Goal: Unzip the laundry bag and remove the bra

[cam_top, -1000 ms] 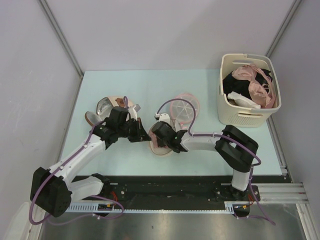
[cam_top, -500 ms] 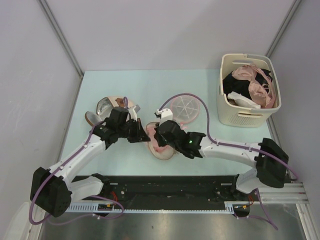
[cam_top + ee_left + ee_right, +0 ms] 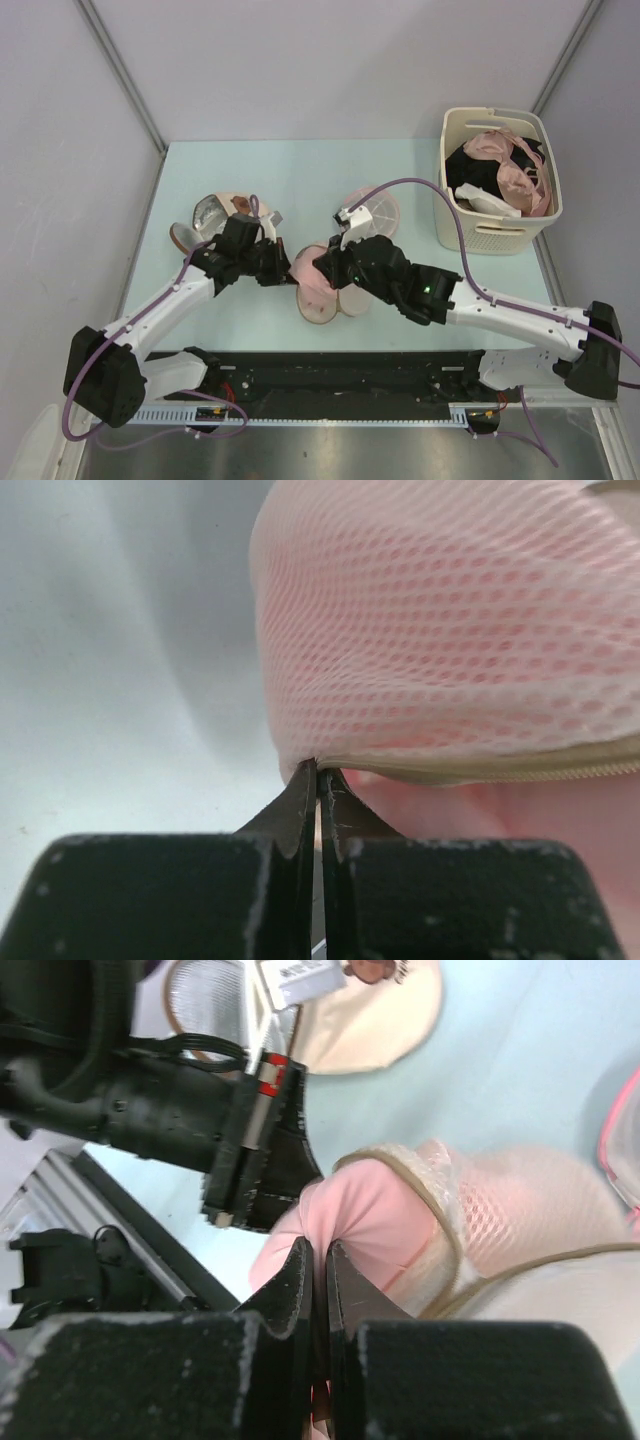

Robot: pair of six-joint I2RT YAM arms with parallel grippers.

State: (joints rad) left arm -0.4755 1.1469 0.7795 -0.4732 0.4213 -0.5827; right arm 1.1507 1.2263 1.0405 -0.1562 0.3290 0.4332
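Bra (image 3: 360,1210): soft, light, limp fabric, judged best taken at its bunched fold, where the right gripper (image 3: 318,1260) is clamped; laundry bag (image 3: 440,630) is pinched at its zip edge by the left gripper (image 3: 318,780).

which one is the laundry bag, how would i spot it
On the pale green table, look near the middle, where both arms meet. The laundry bag is the pale pink mesh drum between the left gripper and right gripper. Unlike the flat spoked disc behind it and the silver-lined dome on the left, it has the pink bra bulging out.
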